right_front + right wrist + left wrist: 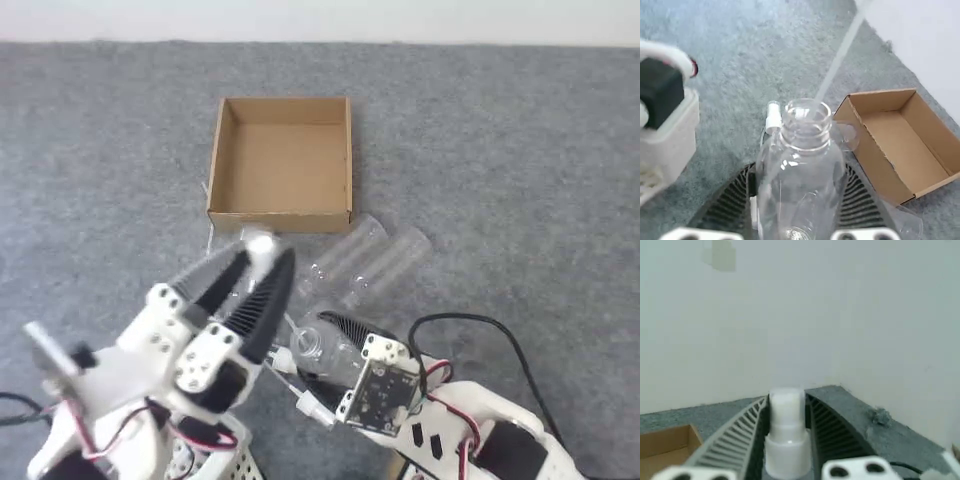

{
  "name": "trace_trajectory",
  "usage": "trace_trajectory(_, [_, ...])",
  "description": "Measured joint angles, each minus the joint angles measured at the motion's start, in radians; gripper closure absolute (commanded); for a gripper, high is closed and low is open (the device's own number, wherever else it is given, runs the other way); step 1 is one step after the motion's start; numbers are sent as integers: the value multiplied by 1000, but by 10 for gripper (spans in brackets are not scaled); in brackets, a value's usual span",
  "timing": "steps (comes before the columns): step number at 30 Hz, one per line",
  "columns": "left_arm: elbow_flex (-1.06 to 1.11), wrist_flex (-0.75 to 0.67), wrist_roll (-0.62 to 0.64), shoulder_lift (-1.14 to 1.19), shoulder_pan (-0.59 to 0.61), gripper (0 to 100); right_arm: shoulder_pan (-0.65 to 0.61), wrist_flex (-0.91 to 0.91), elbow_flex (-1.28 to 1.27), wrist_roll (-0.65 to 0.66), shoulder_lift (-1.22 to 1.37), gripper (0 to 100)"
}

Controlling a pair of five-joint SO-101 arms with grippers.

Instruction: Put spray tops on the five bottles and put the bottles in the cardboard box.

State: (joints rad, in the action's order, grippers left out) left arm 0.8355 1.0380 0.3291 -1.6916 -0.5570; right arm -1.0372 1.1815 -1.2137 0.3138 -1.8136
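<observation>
Bottle [800, 170], clear plastic, uncapped, mouth upward: clamped at its body between the dark ribbed fingers of the right gripper [799, 180]. Its base is cut off at the right wrist view's edge.

Spray top [786, 430], white: pinched upright in the left gripper [786, 399], fingers closed snug on both sides. Its lower part is cut off by the frame edge. In the high view it sits above and just beyond the bottle.

Dip tube [840, 50], thin, translucent: slants down to the bottle's mouth. Whether its tip is inside the neck cannot be told.

Loose spray top [772, 114], white: lies on the carpet just beside the bottle's neck, partly hidden behind it.

Basket [665, 150], white, slotted: by the left arm's base, cut off at the edge.

Two lying bottles [345, 255] [395, 258], clear, on their sides, side by side, just in front of the box's near right corner. Outlines are faint and necks hard to make out.

Cardboard box [280, 221], open-topped, nothing inside, beyond all the bottles.

Carpet [520, 150], grey, short pile, covers the work surface.

Wall [840, 315], plain, pale, meets the carpet at the far edge.
</observation>
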Motion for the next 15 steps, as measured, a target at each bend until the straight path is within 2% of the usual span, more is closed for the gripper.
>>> trace_trajectory(4, [29, 8, -49, 2, -57, 988, 0, -28, 12, -57, 8, 976])
trace_trajectory(15, [29, 11, -57, 2, -66, 988, 0, -95, 43, -71, 15, 976])
